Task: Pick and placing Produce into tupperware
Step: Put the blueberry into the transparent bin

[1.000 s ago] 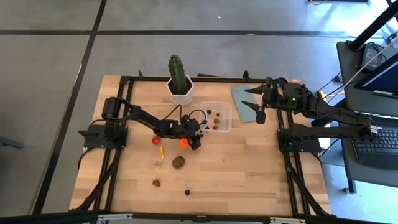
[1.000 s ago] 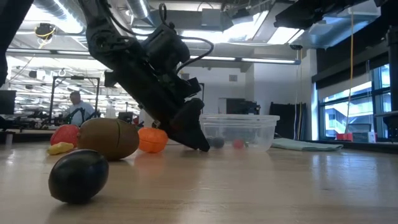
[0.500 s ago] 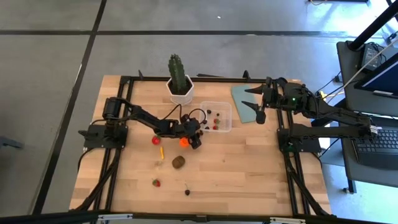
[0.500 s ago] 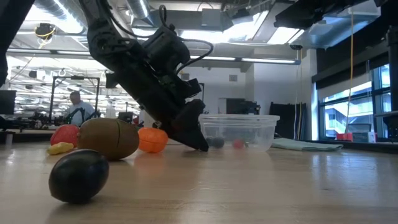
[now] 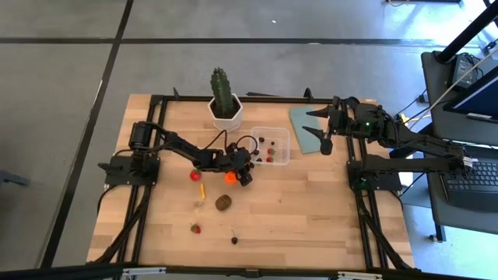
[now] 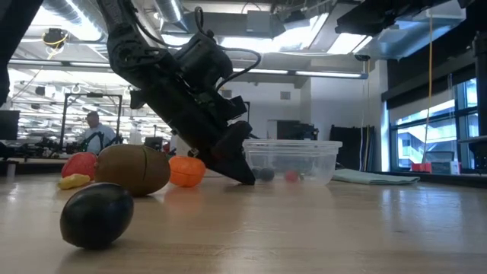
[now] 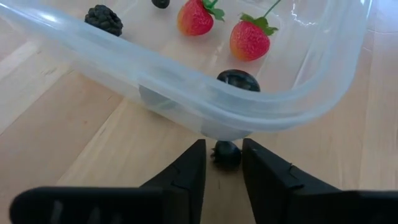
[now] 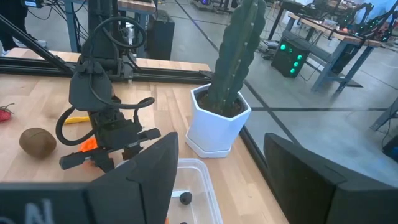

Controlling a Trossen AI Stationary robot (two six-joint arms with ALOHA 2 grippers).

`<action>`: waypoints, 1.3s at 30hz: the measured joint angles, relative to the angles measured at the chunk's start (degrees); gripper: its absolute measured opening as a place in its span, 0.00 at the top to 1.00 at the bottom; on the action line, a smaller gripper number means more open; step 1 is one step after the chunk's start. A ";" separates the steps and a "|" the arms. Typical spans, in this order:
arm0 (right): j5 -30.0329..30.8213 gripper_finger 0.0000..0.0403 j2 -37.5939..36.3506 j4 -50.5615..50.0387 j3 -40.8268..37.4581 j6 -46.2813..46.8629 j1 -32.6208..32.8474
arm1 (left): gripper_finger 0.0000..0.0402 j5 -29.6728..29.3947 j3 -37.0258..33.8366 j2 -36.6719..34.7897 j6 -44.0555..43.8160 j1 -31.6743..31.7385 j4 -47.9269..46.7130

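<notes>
The clear square tupperware (image 5: 272, 145) rests flat on the table and holds two strawberries (image 7: 250, 38) and several dark berries (image 7: 104, 18). My left gripper (image 7: 224, 163) is tipped down at the tupperware's near left corner (image 6: 247, 176), closing on a small dark berry (image 7: 225, 154) that lies outside the wall. On the table to its left lie an orange ball (image 5: 229, 177), a strawberry (image 5: 194, 176), a yellow stick (image 5: 201, 189) and a brown oval (image 5: 223, 202). My right gripper (image 8: 217, 186) hangs open above the blue-grey cloth (image 5: 305, 124). My left gripper has the dark berry (image 7: 226, 149) between its two fingertips (image 7: 196, 163). The fingers come slanting down from the table's left side. The berry sits on the table, right against the tupperware's outer wall (image 7: 211, 118).
A green cactus in a white hexagonal pot (image 5: 223, 97) stands just beyond the tupperware's far left corner. A small strawberry (image 5: 195, 229) and another dark berry (image 5: 234, 239) lie toward the near edge. Bare wood spreads over the near right of the table (image 5: 327, 210).
</notes>
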 joint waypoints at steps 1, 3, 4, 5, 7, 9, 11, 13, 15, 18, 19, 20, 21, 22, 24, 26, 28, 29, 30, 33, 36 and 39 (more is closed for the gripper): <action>-0.01 0.41 0.00 0.00 0.00 0.00 0.00 | 0.78 0.04 0.00 0.00 -0.01 0.00 0.02; -0.01 0.41 0.00 0.00 0.00 0.00 0.00 | 0.80 0.09 0.00 0.00 -0.01 0.00 0.02; -0.01 0.41 0.00 0.00 0.00 0.00 0.00 | 0.81 0.10 0.00 0.00 0.01 0.00 0.03; -0.01 0.41 0.00 0.00 0.00 0.00 -0.02 | 0.82 0.11 0.00 0.00 0.01 0.00 0.04; -0.01 0.41 0.00 0.00 0.00 0.00 0.00 | 0.85 0.09 0.00 0.00 0.03 0.00 0.04; -0.01 0.41 0.00 0.00 0.00 0.00 0.00 | 0.88 0.10 0.00 0.00 0.03 0.00 0.04; -0.02 0.41 0.00 -0.01 0.00 0.00 0.00 | 0.90 0.09 0.00 0.00 0.03 0.00 0.04; -0.03 0.41 0.00 -0.02 0.00 0.00 0.00 | 0.91 0.09 0.00 0.00 0.04 0.00 0.07; -0.03 0.41 0.00 -0.02 0.00 0.00 0.00 | 0.91 0.10 0.00 0.00 0.05 0.00 0.07; -0.03 0.41 0.00 -0.02 0.00 0.00 0.00 | 0.89 0.09 0.00 0.00 0.06 0.00 0.07; -0.04 0.41 0.00 -0.02 0.00 0.00 0.00 | 0.89 0.11 0.00 0.00 0.06 0.00 0.07; -0.06 0.41 0.00 -0.02 0.00 0.00 0.00 | 0.89 0.09 0.00 0.00 0.07 0.00 0.05; -0.06 0.41 0.00 -0.02 0.00 0.00 -0.02 | 0.89 0.09 0.00 0.00 0.12 0.00 0.03; -0.06 0.41 0.00 -0.02 0.00 0.00 0.00 | 0.90 0.09 0.00 -0.01 0.30 0.00 0.00; -0.08 0.41 0.00 -0.02 0.00 0.00 0.00 | 0.92 0.07 0.00 -0.02 1.34 0.00 -0.04; -0.19 0.41 0.00 -0.02 0.00 0.00 0.00 | 0.93 0.18 0.00 -0.03 1.71 0.00 -0.07; -0.19 0.41 0.00 -0.02 0.00 0.00 0.00 | 0.93 0.73 0.00 -0.40 1.69 0.00 -0.75; -0.19 0.41 0.00 -0.04 0.00 0.00 0.00 | 0.93 1.01 0.00 -0.58 1.69 0.00 -1.39; -0.19 0.41 0.00 -0.04 0.00 0.00 0.00 | 0.92 1.08 0.02 -0.63 1.69 -0.02 -2.27; -0.18 0.41 0.00 -0.04 0.00 0.00 0.00 | 0.92 2.10 0.06 -2.48 2.32 0.00 -7.30; -0.20 0.41 0.02 -0.03 0.00 -0.05 -0.17 | 0.93 2.98 0.01 -4.69 4.16 0.22 -11.54; 0.21 0.41 0.02 -0.07 0.02 -0.02 -0.33 | 0.93 5.68 -0.20 -7.71 5.37 0.91 -15.83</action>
